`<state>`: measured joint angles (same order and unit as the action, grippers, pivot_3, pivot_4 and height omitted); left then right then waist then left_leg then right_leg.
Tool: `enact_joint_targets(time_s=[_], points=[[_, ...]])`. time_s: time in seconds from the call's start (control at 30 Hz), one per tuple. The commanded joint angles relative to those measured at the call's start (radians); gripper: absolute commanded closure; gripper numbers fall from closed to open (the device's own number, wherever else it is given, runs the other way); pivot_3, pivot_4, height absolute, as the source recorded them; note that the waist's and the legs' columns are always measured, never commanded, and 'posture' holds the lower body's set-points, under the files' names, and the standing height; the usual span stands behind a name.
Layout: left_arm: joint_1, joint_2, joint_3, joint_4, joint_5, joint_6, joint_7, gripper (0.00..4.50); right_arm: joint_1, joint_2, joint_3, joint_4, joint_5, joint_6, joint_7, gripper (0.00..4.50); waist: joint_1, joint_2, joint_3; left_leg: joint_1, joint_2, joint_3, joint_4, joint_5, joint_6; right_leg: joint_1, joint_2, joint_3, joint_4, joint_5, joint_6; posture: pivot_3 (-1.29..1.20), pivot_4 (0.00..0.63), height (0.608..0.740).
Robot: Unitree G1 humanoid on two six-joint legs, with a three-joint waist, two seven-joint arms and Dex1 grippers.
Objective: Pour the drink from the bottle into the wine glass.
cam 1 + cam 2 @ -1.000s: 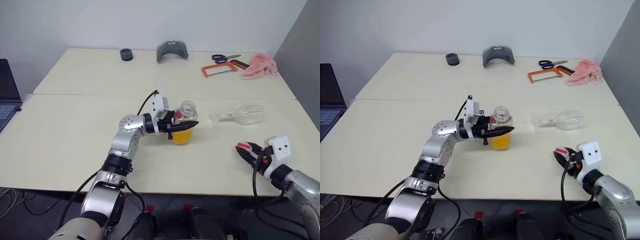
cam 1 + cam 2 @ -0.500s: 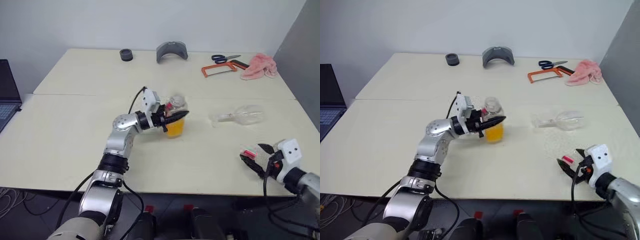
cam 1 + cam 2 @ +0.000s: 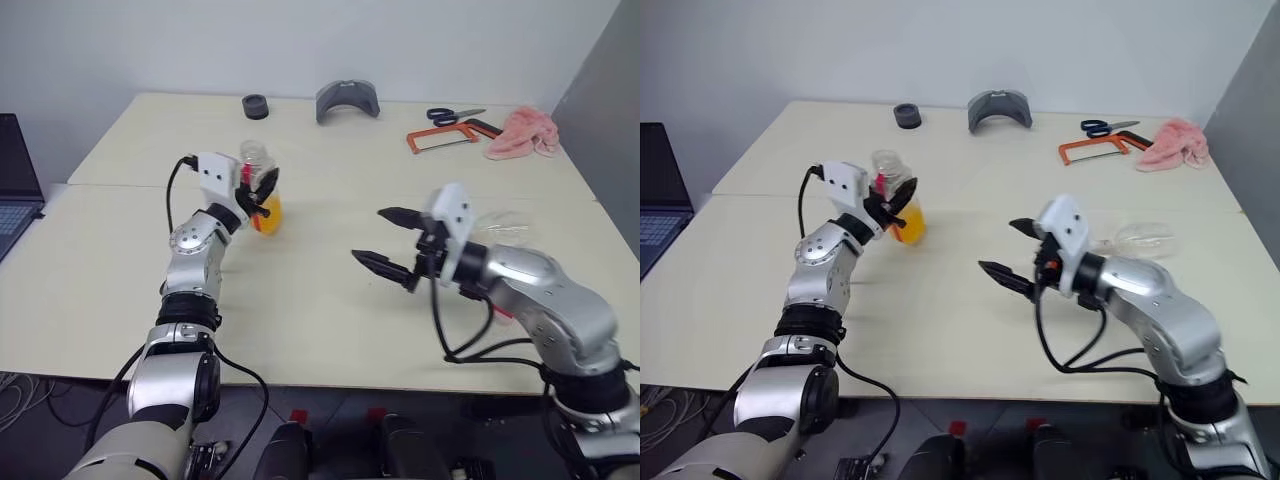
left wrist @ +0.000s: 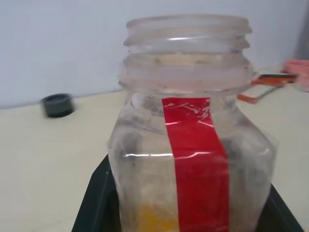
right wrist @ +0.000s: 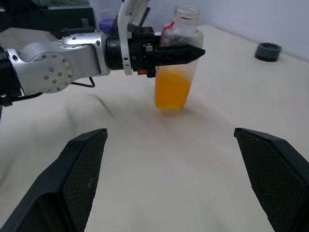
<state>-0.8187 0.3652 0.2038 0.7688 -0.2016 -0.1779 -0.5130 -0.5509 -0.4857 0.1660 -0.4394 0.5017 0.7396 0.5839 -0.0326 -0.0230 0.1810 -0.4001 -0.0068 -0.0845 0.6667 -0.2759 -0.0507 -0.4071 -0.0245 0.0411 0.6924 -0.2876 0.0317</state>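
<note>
1. Bottle (image 3: 257,190): uncapped, plain red stripe, no readable writing; orange drink (image 5: 172,88) low inside.
2. Clamped upright in left gripper (image 3: 262,190), above table (image 3: 120,270).
3. Right gripper (image 3: 390,240) spread wide, empty, right of bottle.
4. Wine glass (image 3: 1137,240) lying on its side behind right arm, partly hidden.
5. Beyond bottle: black ring (image 3: 255,106), grey piece (image 3: 345,100), scissors (image 3: 450,115), hacksaw (image 3: 445,138), pink cloth (image 3: 520,132).

arms: silver metal segments with black joint bands | wrists: white camera boxes | cables: black, looping along each arm | left gripper (image 3: 262,190), right gripper (image 3: 390,242): tapered black fingers
</note>
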Motion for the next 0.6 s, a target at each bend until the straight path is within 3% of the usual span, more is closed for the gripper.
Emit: enact_joint_targets(time_s=[0.03,0.2,0.23,0.3,0.5,0.6], points=[[-0.033,0.025,0.027,0.016,0.014,-0.063,0.067,2.93,-0.08,0.053,0.062,0.069,-0.052,-0.025,0.004,0.0,0.002,0.0,0.0,0.0,0.0,0.0,0.0,0.0,0.0,0.0,0.0,0.0,0.0,0.0,0.0,0.0,0.15,0.74],[-0.029,0.022,0.037,0.06,0.021,-0.083,0.124,2.93,-0.145,0.12,0.109,0.172,-0.116,-0.056,0.008,0.0,0.002,-0.001,0.0,0.0,-0.001,-0.001,0.0,0.0,0.0,0.0,0.0,-0.001,0.0,0.0,0.0,0.0,0.15,0.74],[-0.027,0.022,0.036,0.065,0.023,-0.088,0.128,2.37,-0.149,0.126,0.112,0.18,-0.125,-0.061,0.011,0.0,0.002,-0.001,0.0,0.0,-0.001,-0.001,0.0,0.0,0.0,0.0,0.0,-0.001,0.0,0.0,0.0,0.0,0.15,0.74],[-0.022,0.018,0.032,0.07,0.026,-0.095,0.133,1.94,-0.151,0.135,0.115,0.186,-0.136,-0.066,0.019,0.0,0.001,-0.001,0.0,0.0,-0.001,-0.001,0.0,0.0,0.0,-0.001,0.0,-0.001,0.0,0.0,0.0,0.0,0.15,0.74],[0.009,-0.003,0.017,0.054,0.033,-0.109,0.138,0.01,-0.144,0.146,0.105,0.175,-0.152,-0.06,0.031,0.0,0.0,-0.001,0.0,0.001,-0.001,-0.001,-0.001,0.0,0.0,-0.001,0.0,0.0,0.003,0.0,0.0,0.0,0.15,0.74],[0.037,-0.013,0.015,0.025,0.032,-0.11,0.143,0.01,-0.131,0.14,0.097,0.152,-0.147,-0.044,0.033,0.0,-0.001,-0.001,0.0,0.001,-0.001,-0.001,-0.001,0.0,0.0,-0.002,0.0,0.0,0.003,0.0,0.0,0.0,0.15,0.74]])
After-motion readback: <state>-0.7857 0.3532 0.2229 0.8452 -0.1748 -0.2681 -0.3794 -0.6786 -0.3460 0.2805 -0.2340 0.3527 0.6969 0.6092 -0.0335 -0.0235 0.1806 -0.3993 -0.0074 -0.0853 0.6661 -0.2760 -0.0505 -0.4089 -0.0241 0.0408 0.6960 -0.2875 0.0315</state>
